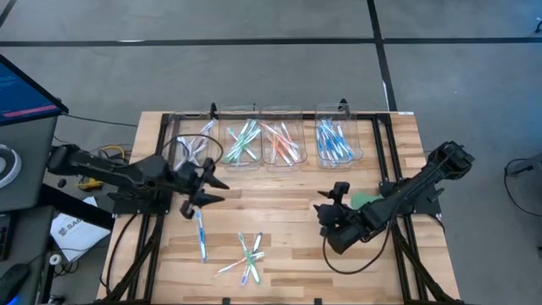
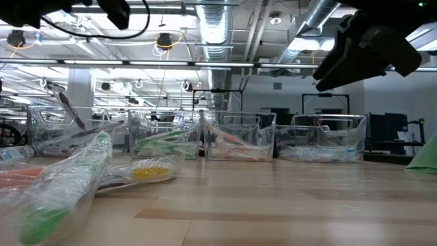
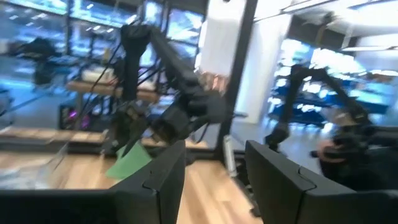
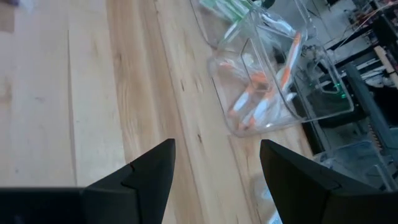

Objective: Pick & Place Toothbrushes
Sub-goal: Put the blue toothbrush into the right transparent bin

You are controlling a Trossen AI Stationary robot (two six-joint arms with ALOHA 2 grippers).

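Four bins (image 1: 264, 135) overhead; wrapped toothbrushes (image 2: 65, 181) low.

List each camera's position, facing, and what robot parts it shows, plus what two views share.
High: overhead, straight down on the wooden table; both arms, left gripper, right gripper.
Low: at tabletop height, level toward four clear plastic bins; arms overhead.
Left wrist: across to the other arm; own dark fingers open.
Right wrist: down at the table; open fingers.
Shared: right wrist and high both show the orange-toothbrush bin.
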